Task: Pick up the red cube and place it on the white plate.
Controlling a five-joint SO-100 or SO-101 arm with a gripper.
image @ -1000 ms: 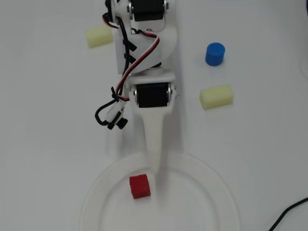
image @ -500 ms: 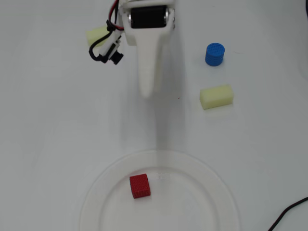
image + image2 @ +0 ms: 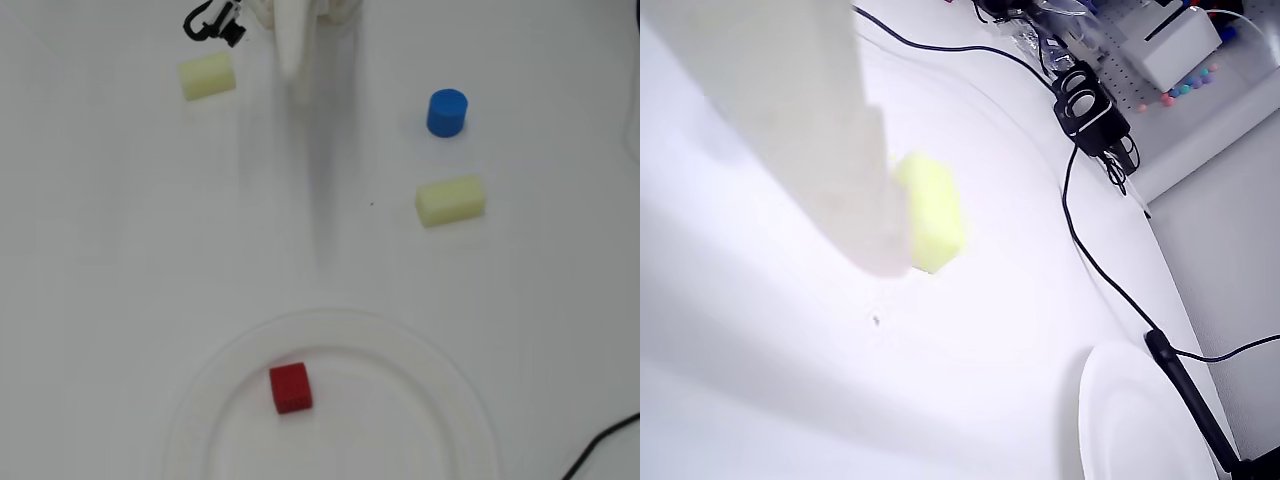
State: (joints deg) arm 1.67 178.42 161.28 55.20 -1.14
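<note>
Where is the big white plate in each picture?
Overhead view: the white plate fills the bottom middle, with the red cube lying on it, left of center.
Wrist view: only an edge of the white plate shows at the bottom right; the cube is not in view.
Shared landmark: the pale yellow block on the table.

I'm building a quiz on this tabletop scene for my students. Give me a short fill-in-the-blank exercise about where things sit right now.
1. In the overhead view, the red cube rests on the white ____.
2. The cylinder standing above the right-hand pale yellow block in the overhead view is coloured ____.
3. The number of pale yellow blocks on the table is ____.
4. The gripper holds ____.

Missing words: plate; blue; two; nothing
</note>
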